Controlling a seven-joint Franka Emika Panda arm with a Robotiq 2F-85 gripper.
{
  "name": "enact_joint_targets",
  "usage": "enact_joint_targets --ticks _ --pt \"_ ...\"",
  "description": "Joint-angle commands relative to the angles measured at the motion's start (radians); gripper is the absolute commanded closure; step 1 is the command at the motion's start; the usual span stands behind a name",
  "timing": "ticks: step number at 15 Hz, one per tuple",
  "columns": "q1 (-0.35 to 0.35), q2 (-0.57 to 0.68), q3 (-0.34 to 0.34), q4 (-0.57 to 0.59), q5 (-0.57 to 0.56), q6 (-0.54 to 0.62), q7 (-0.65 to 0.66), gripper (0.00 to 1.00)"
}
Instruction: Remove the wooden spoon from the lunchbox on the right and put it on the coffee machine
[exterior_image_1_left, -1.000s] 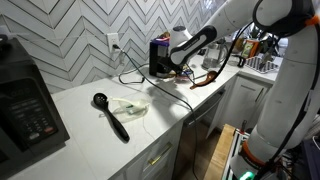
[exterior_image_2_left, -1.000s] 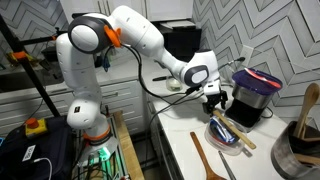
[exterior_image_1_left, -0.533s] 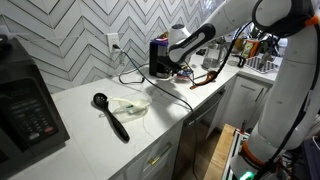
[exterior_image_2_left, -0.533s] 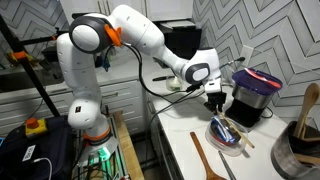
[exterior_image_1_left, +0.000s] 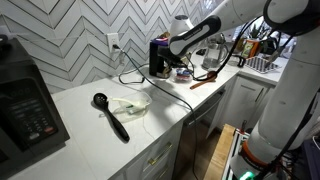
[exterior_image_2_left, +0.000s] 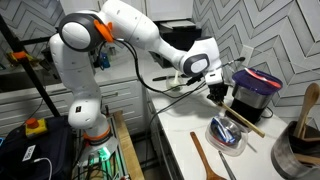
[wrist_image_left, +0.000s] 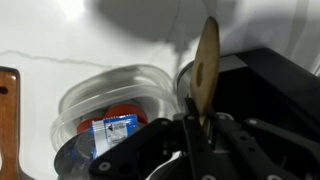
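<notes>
My gripper (exterior_image_2_left: 218, 94) is shut on the wooden spoon (exterior_image_2_left: 246, 121) and holds it tilted just above the lunchbox (exterior_image_2_left: 226, 137), a low pale container with red and blue contents (wrist_image_left: 112, 128). In the wrist view the spoon's (wrist_image_left: 207, 58) handle end sticks up from between my gripper's (wrist_image_left: 195, 118) fingers, with the lunchbox (wrist_image_left: 150, 78) below it. The black coffee machine (exterior_image_2_left: 256, 98) with its purplish top stands right beside the spoon, and it shows as a dark block (wrist_image_left: 272, 88) in the wrist view. In an exterior view the gripper (exterior_image_1_left: 186, 68) hangs in front of the coffee machine (exterior_image_1_left: 160, 55).
A second wooden utensil (exterior_image_2_left: 206, 158) lies on the counter near the lunchbox. A black ladle (exterior_image_1_left: 111, 116) and a clear shallow container (exterior_image_1_left: 129, 105) sit mid-counter. A large black keypad appliance (exterior_image_1_left: 25, 105) stands at one end, and a power cord (exterior_image_1_left: 135, 75) trails across the counter.
The jaws have shut on the wooden spoon. The arm has risen slightly, which lifted the spoon out of the lunchbox toward the coffee machine.
</notes>
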Motion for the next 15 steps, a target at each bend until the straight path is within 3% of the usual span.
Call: enact_joint_targets --ticks 1,4,9,12,15 --pt "0.013 -0.113 -0.007 -0.058 -0.005 -0.004 -0.010 0.98" --pt "0.003 -0.208 0.004 -0.085 0.000 -0.026 -0.039 0.98" --pt "0.005 -0.367 -0.008 -0.045 0.224 -0.110 -0.293 0.98" --pt "0.028 -0.398 -0.016 -0.008 0.362 -0.011 -0.405 0.98" --pt "0.057 -0.345 -0.011 0.050 0.507 0.068 -0.480 0.98"
